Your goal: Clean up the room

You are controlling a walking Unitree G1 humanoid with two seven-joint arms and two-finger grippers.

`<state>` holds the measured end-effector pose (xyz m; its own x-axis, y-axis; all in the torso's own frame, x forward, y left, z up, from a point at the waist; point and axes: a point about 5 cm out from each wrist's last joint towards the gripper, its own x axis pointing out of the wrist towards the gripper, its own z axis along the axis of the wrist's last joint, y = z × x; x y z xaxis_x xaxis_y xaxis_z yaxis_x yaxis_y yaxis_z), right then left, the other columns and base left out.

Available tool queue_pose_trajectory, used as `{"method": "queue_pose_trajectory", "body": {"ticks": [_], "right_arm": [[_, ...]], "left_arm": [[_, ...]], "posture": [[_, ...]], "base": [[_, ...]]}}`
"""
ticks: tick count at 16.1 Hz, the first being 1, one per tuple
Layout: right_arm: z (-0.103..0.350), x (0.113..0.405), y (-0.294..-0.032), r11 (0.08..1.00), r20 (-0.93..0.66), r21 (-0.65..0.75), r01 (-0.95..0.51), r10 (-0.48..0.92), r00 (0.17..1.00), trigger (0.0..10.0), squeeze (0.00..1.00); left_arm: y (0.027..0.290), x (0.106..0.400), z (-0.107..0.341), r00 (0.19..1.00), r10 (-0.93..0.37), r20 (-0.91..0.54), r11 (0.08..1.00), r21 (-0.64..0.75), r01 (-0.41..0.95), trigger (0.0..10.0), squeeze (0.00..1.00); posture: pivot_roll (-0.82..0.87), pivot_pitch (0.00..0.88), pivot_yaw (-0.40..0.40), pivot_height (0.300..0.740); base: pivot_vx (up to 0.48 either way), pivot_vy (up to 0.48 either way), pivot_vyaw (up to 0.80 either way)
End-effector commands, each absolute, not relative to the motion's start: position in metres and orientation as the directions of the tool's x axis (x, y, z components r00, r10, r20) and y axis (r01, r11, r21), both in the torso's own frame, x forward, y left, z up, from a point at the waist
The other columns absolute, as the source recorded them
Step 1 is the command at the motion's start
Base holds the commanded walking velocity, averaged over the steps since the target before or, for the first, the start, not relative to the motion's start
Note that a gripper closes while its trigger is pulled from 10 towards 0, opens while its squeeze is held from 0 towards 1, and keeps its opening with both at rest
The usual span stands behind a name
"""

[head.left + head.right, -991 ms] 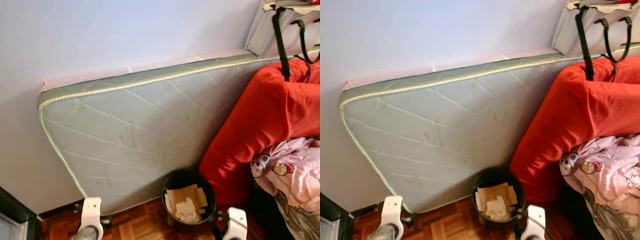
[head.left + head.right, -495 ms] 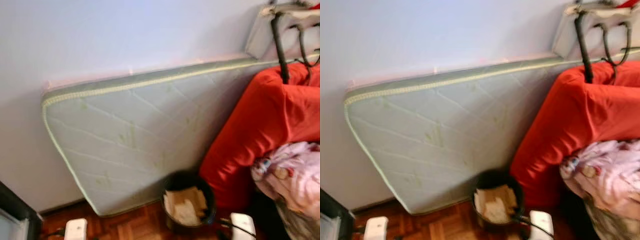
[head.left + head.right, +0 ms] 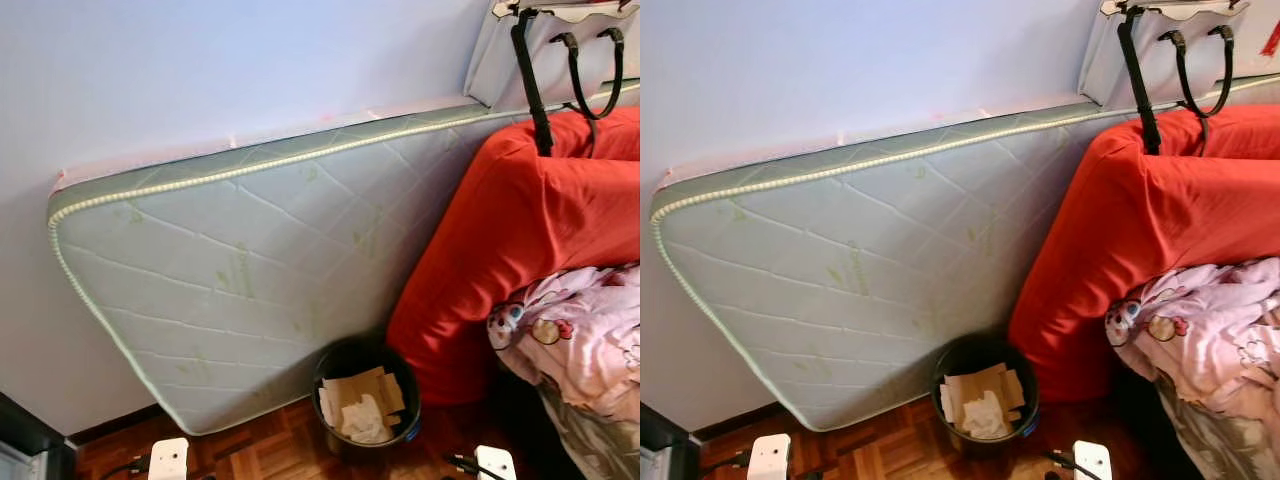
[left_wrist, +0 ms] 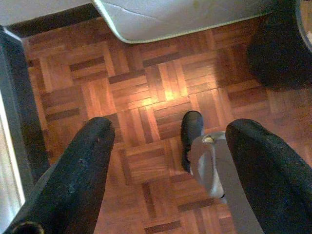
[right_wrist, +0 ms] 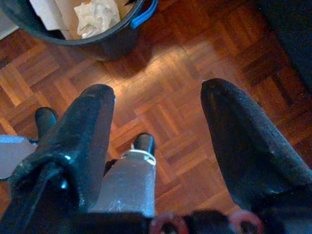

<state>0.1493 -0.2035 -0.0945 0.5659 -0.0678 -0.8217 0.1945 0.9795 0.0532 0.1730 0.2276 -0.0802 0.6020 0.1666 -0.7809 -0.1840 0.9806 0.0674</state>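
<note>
A black waste bin (image 3: 365, 402) holding cardboard and crumpled paper stands on the parquet floor at the foot of a pale quilted mattress (image 3: 240, 280) that leans on the wall. My left gripper (image 4: 170, 151) hangs open over bare parquet, nothing between its fingers. My right gripper (image 5: 158, 112) is open too, well above the floor just short of the bin (image 5: 87, 24), which has a blue handle (image 5: 144, 12). The white wrists of both arms (image 3: 168, 460) (image 3: 495, 463) peek in at the bottom of the head views.
Red bedding (image 3: 520, 230) bulges at the right with a pink patterned cloth (image 3: 580, 330) lying on it. A pale bag with black handles (image 3: 560, 50) hangs above. Dark furniture (image 3: 20, 445) edges in at the lower left. My own foot (image 4: 191, 132) is on the parquet.
The camera has swung a little, shifting the whole scene left. Both wrists sit lower in the picture than a second ago. The bin and mattress have not moved.
</note>
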Motion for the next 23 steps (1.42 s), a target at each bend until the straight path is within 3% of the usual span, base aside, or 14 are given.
{"method": "queue_pose_trajectory", "body": {"ticks": [1, 17, 20, 23], "right_arm": [[-0.096, 0.143, -0.204, 0.97, -0.825, 0.056, 0.235, -0.088, 0.558, 10.0, 0.0], [-0.097, 0.14, -0.206, 0.965, -0.828, 0.076, 0.252, -0.08, 0.555, 10.0, 0.0], [-0.098, 0.14, -0.206, 0.966, -0.833, 0.071, 0.247, -0.079, 0.548, 10.0, 0.0], [-0.098, 0.14, -0.205, 0.972, -0.833, 0.07, 0.225, -0.067, 0.549, 10.0, 0.0]], "left_arm": [[0.228, 0.173, -0.081, 0.591, 0.16, -0.79, 0.984, 0.083, -0.155, 10.0, 0.0], [0.218, 0.188, -0.075, 0.642, 0.137, -0.754, 0.99, 0.073, -0.124, 10.0, 0.0], [0.217, 0.185, -0.076, 0.637, 0.135, -0.759, 0.989, 0.067, -0.13, 10.0, 0.0], [0.216, 0.185, -0.077, 0.641, 0.137, -0.755, 0.989, 0.068, -0.13, 10.0, 0.0]], "posture": [[0.03, 0.0, -0.001, 0.74], [0.06, 0.0, -0.028, 0.74], [0.05, 0.0, -0.03, 0.74], [0.06, 0.0, -0.036, 0.74]], "base": [[0.0, 0.0, 0.0], [0.0, 0.0, 0.0], [0.0, -0.301, -0.75], [0.0, -0.348, 0.0]]}}
